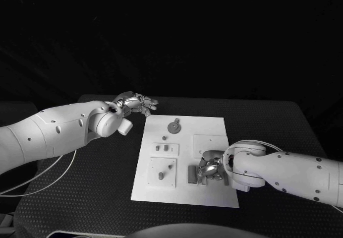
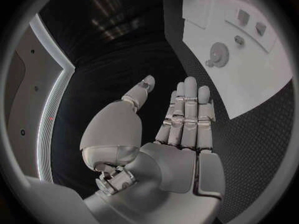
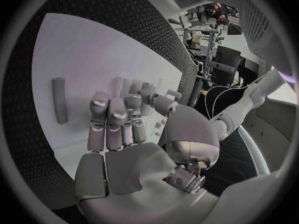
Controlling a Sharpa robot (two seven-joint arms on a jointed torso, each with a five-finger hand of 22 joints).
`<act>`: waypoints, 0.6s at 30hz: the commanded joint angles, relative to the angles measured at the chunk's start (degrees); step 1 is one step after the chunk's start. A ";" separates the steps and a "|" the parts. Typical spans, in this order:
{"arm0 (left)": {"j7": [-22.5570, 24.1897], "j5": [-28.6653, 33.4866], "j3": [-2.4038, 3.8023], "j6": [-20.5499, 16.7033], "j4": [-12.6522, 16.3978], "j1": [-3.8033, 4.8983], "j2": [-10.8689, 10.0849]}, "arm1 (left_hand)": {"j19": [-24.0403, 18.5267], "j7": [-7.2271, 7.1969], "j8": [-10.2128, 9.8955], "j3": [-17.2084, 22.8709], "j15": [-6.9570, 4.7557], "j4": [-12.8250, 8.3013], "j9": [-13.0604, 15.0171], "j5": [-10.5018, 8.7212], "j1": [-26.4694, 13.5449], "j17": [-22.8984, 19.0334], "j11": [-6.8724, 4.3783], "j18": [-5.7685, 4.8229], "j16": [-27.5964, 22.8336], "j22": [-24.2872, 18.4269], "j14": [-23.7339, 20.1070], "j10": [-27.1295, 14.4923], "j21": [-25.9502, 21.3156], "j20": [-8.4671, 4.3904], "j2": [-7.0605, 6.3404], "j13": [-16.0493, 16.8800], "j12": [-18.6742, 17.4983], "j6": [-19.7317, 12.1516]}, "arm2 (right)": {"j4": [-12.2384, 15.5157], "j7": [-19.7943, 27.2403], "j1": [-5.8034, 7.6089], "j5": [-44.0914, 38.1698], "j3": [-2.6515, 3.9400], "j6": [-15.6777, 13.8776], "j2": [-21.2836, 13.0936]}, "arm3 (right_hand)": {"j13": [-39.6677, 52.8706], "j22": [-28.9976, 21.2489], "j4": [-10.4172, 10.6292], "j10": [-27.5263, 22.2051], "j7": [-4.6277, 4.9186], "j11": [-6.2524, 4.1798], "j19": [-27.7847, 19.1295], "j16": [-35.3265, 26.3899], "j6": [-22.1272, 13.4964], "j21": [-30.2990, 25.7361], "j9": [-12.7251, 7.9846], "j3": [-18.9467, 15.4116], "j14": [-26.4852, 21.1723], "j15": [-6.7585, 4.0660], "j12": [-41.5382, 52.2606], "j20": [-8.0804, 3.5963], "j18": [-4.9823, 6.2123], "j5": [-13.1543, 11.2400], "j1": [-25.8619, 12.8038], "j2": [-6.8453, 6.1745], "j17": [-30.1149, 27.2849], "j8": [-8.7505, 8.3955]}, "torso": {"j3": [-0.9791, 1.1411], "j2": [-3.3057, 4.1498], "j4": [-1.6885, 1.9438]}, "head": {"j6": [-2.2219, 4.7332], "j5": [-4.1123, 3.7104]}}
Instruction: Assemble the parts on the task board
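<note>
The white task board (image 1: 184,191) lies in the middle of the black table. On it are a round gear-like part (image 1: 174,128), small parts (image 1: 165,147) in a raised block, another part (image 1: 161,174), and a grey bar (image 1: 192,173). My left hand (image 1: 136,104) hovers off the board's far left corner, fingers (image 2: 187,114) straight and apart, holding nothing. The gear (image 2: 218,51) lies to the right of it. My right hand (image 1: 211,169) is above the board's near right part, fingers (image 3: 115,117) bent over the surface beside the bar (image 3: 59,99). Whatever is under the fingertips is hidden.
A second grey bar (image 1: 226,177) lies by my right wrist. Black table (image 1: 93,188) surrounds the board on all sides. A white cable (image 1: 43,176) runs along the table's left edge under my left arm.
</note>
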 commanded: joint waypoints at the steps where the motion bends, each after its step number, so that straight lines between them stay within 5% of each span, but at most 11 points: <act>1: 0.28 -0.08 0.03 0.71 0.10 0.05 0.05 | 0.42 0.05 0.34 0.01 0.21 0.36 -0.09 0.13 -0.29 0.09 0.32 0.63 -0.25 0.06 0.13 -0.02 -0.22 -0.16 0.35 -0.08 0.14 -0.27 | -0.20 0.05 -0.29 0.20 -0.25 0.48 -0.13 | 0.00 -0.20 -0.24 0.23 0.23 0.19 0.17 -0.35 0.26 0.25 -0.09 -1.55 0.08 0.18 -0.13 0.26 1.70 -0.94 -0.77 -1.17 -0.14 -0.16 | 0.02 -0.02 0.00 | 0.04 0.01; 7: 0.26 -0.08 0.03 0.74 0.07 0.05 0.10 | 0.42 0.04 0.35 0.02 0.21 0.37 -0.09 0.14 -0.28 0.10 0.32 0.63 -0.27 0.08 0.13 -0.03 -0.23 -0.16 0.36 -0.08 0.15 -0.27 | -0.02 0.66 -0.29 0.78 -0.24 -0.40 -0.63 | -0.02 -0.54 0.37 0.07 0.27 0.22 0.14 -0.62 0.08 0.09 -0.14 -5.19 -0.01 0.18 -0.23 0.31 1.70 -3.22 -2.67 -4.44 -0.11 -0.34 | 0.03 0.00 0.00 | 0.20 -0.03; 12: 0.26 -0.08 0.03 0.80 -0.06 0.05 0.15 | 0.42 0.04 0.35 0.02 0.21 0.37 -0.09 0.14 -0.27 0.12 0.32 0.63 -0.28 0.09 0.13 -0.03 -0.24 -0.16 0.36 -0.08 0.14 -0.28 | 0.86 1.28 -0.17 0.78 -0.20 -1.77 -2.21 | -0.04 -0.76 1.19 -0.01 0.27 0.21 0.09 -0.76 0.00 -0.04 -0.15 -6.22 -0.05 0.15 -0.29 0.19 1.70 -3.58 -2.87 -5.76 -0.07 -0.43 | 0.02 -0.05 0.05 | 0.32 -0.11; 18: 0.29 -0.08 0.02 0.81 -0.25 0.04 0.24 | 0.42 0.04 0.36 0.03 0.21 0.36 -0.09 0.14 -0.25 0.13 0.32 0.64 -0.29 0.11 0.13 -0.03 -0.25 -0.16 0.36 -0.08 0.15 -0.28 | 1.34 1.71 1.67 1.21 -0.04 -2.71 -3.56 | -0.08 -0.95 1.89 -0.16 0.34 0.27 0.00 -0.93 -0.26 -0.19 -0.16 -6.72 -0.13 0.17 -0.35 0.10 1.70 -3.81 -2.75 -6.83 -0.07 -0.58 | 0.06 -0.08 -0.02 | 0.56 -0.09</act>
